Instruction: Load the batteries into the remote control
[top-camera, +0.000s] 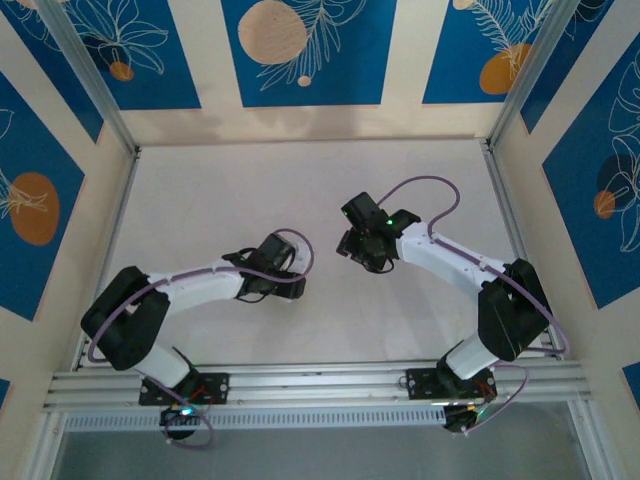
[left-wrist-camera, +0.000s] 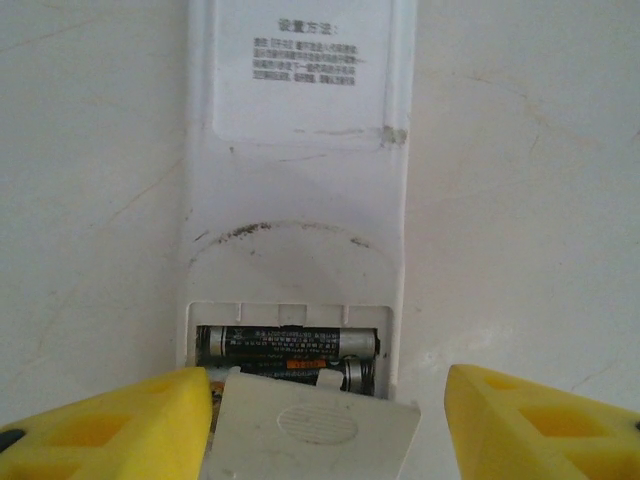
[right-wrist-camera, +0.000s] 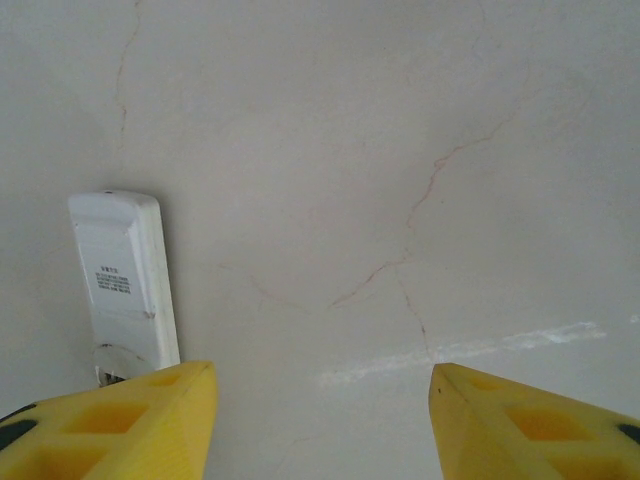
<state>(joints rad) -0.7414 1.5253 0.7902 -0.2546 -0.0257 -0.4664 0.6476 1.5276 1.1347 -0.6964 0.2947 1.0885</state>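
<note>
The white remote control (left-wrist-camera: 300, 230) lies face down on the table, its printed label at the far end. Its battery bay is uncovered and holds two dark batteries, one fully in sight (left-wrist-camera: 290, 343) and one (left-wrist-camera: 350, 372) partly under the loose bay cover (left-wrist-camera: 315, 425), which rests askew over the bay's near edge. My left gripper (left-wrist-camera: 325, 400) hangs over that end, open, with its yellow fingers (left-wrist-camera: 120, 425) wide on either side and gripping nothing. My right gripper (right-wrist-camera: 322, 380) is open above bare table, with the remote (right-wrist-camera: 125, 280) off to its left.
The white tabletop (top-camera: 300, 190) is bounded by low metal rails and patterned blue walls. Both arms (top-camera: 200, 285) reach in toward the middle, the left wrist (top-camera: 275, 262) and the right wrist (top-camera: 365, 240) close together. A faint white scuff line (right-wrist-camera: 470, 348) marks the table.
</note>
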